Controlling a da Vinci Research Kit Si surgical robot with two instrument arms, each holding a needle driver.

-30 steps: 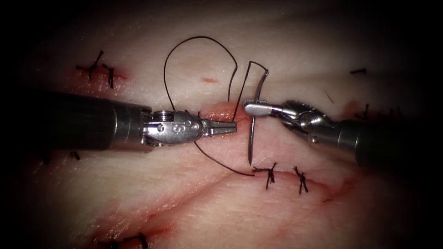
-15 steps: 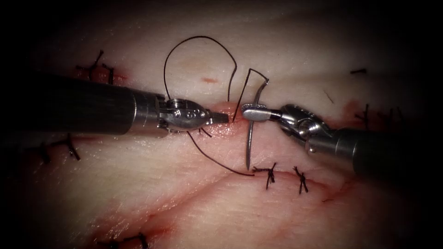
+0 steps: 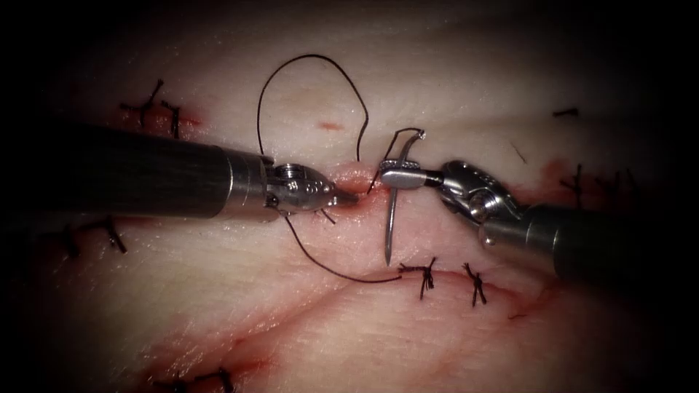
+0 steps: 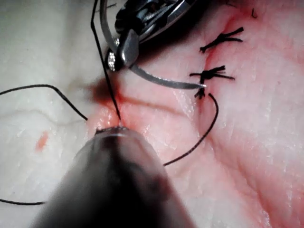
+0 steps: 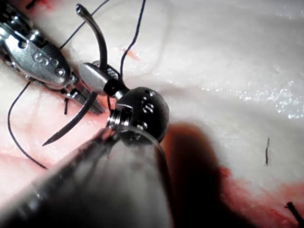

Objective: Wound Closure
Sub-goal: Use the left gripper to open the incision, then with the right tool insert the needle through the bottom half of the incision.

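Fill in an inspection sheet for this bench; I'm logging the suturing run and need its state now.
Surface: tissue, pale, with red fluid at the cut.
Job's things: needle free of the tissue, point toward the tied stitches; thread loops above the cut and enters it.
Clutter: cut thread ends at right.
Grippers: right tool shut on the needle around its middle; left tool tip at the cut, holding nothing visible.
Cables: nothing seen.
Surroundings: dark.

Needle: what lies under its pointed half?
Bare tissue lies under the needle, whose tip hangs free near a knotted stitch. The right end effector covers its mid-curve.
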